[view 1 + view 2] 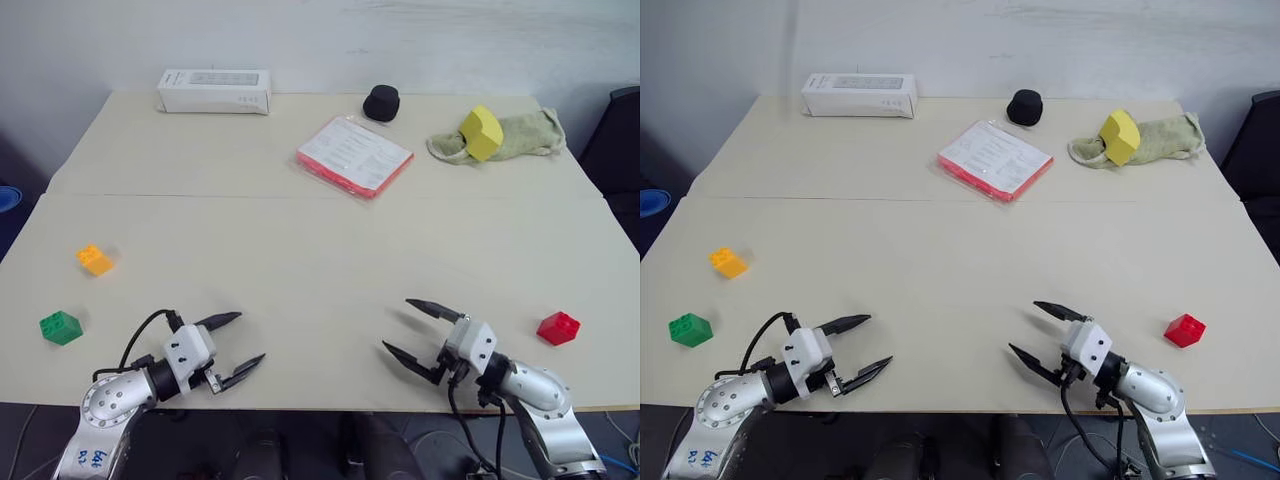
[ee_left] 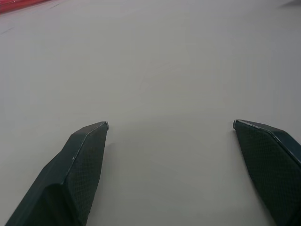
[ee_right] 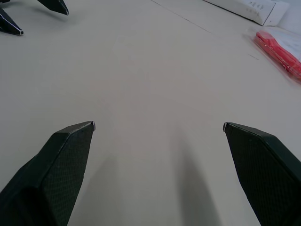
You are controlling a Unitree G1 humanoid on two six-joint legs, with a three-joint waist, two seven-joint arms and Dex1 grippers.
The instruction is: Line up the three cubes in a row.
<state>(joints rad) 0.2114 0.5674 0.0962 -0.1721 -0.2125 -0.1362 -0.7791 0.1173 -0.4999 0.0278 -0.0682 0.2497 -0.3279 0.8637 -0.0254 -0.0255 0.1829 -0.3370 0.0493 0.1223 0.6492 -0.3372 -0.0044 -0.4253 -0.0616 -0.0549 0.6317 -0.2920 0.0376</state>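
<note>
Pretty even, soft indoor light over the whole table (image 1: 300, 250) — no glare, no hot spots. Shadows are faint and short, just small smudges beside the bricks and under the open fingers (image 3: 61, 165) in the wrist views. Head views look sharp; the far wall goes a bit grey — the near corners fall off dark.

A pale table (image 1: 300, 240) is filling the middle of the frame, a seam (image 1: 250, 195) running across it. A white wall (image 1: 320, 40) is standing along the top, a dark chair (image 1: 615, 140) sitting at right.
</note>
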